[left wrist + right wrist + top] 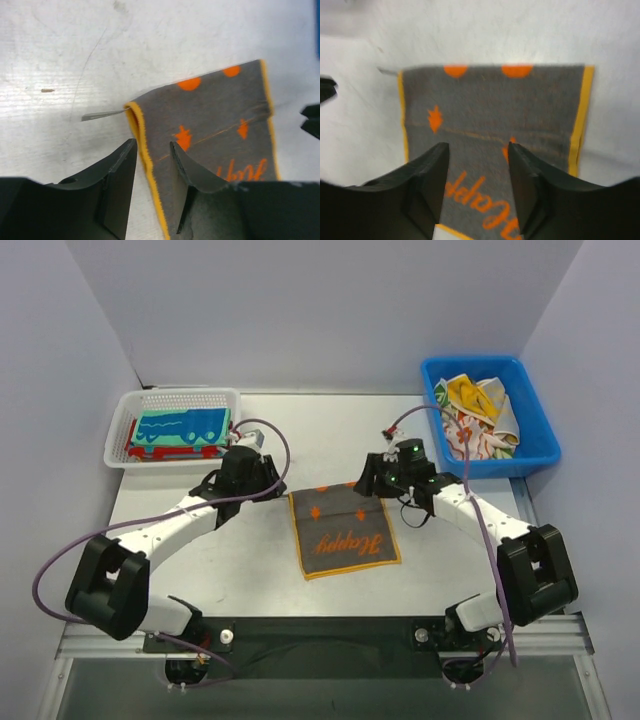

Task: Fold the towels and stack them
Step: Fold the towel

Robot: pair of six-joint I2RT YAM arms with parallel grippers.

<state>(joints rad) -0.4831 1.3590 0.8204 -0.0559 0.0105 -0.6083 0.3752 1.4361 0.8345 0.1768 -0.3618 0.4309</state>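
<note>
- Grey towel [345, 532]: flat on table [250, 570], centre of top view, orange border and lettering.
- Left gripper [150, 145]: at the towel's upper-left corner. Jaws narrowly apart, hovering by the border edge, not pinching it.
- Right gripper [477, 147]: over the towel's upper-right part. Jaws partly apart, holding nothing.
- Basket [120, 430], upper left: folded towels [185, 425], teal on top.
- Bin [540, 440], upper right: crumpled towels [480, 410].

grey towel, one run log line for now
grey towel folded flat mid-table | left gripper open hovering by its far left corner | right gripper open over it | stack in white basket | loose towels in blue bin
</note>
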